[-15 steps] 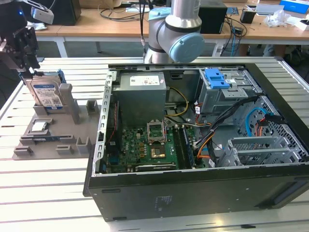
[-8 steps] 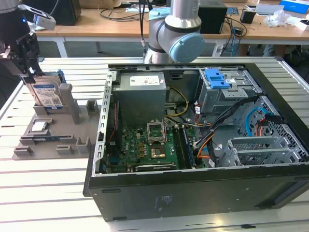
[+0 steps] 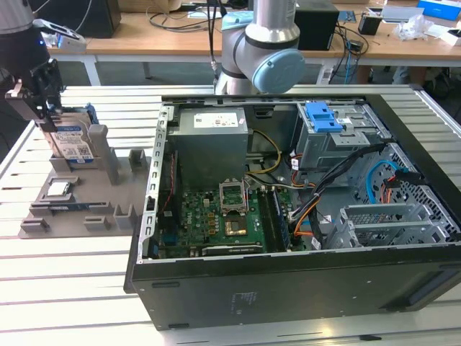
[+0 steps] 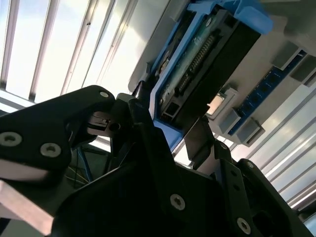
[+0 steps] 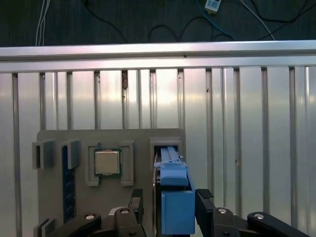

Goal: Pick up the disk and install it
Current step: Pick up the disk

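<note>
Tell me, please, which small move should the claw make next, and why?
Probably close the claw on the disk: its fingers flank the blue frame, seemingly with a gap, and the disk stands upright in the gray holder.

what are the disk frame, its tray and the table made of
Disk frame: blue plastic, smooth and matte, moulded look. Tray: dull flat grey, probably plastic, maybe printed. Table: shiny slatted metal, likely aluminium, reflecting light.
</note>
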Motion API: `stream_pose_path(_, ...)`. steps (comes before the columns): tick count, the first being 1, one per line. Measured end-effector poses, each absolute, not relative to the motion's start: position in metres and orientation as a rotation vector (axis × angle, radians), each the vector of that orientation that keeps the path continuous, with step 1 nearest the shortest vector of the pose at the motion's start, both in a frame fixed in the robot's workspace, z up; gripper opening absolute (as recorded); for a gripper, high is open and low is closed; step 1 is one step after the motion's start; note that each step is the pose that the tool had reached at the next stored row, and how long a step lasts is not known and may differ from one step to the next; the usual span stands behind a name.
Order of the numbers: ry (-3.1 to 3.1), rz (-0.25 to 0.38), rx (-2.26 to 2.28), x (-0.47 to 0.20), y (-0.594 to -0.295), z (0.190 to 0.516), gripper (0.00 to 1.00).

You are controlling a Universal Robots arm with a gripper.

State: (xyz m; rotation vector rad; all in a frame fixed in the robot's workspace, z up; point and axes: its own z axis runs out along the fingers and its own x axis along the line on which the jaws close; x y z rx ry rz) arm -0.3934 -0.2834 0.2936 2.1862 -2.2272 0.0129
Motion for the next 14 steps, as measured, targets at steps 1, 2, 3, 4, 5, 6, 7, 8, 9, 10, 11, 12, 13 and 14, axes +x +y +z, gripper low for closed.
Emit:
stream_pose_path(1,-2.227,0.013,2.187,-0.3934,-0.2834,0.2921,0.54)
stream_pose_path(2,-2.226,0.013,2.187,-0.3934,-0.2834,0.2905,0.54)
stream_pose_path(3,-2.226,0.013,2.187,-0.3934,-0.2834,0.2901,0.54)
stream_pose_path(4,-2.226,0.013,2.187,-0.3934,-0.2834,0.2901,0.54)
stream_pose_path(5,-2.226,0.013,2.187,-0.3934,-0.2834,0.2901,0.54)
stream_pose_path(6,-2.226,0.013,2.187,-0.3934,-0.2834,0.2901,0.54)
stream_pose_path(7,-2.226,0.013,2.187,-0.3934,-0.2834,0.2900,0.54)
stream_pose_path(8,-2.226,0.013,2.187,-0.3934,-0.2834,0.2899,0.54)
stream_pose_path(9,-2.226,0.013,2.187,-0.3934,-0.2834,0.2899,0.54)
stream_pose_path(10,-2.226,0.013,2.187,-0.3934,-0.2834,0.2899,0.54)
stream_pose_path(11,-2.226,0.013,2.187,-0.3934,-0.2834,0.2899,0.46)
stream_pose_path(12,-2.226,0.013,2.187,-0.3934,-0.2834,0.2899,0.40)
stream_pose_path(13,-2.226,0.013,2.187,-0.3934,-0.2834,0.2899,0.40)
stream_pose_path(14,-2.226,0.013,2.187,-0.3934,-0.2834,0.2898,0.36)
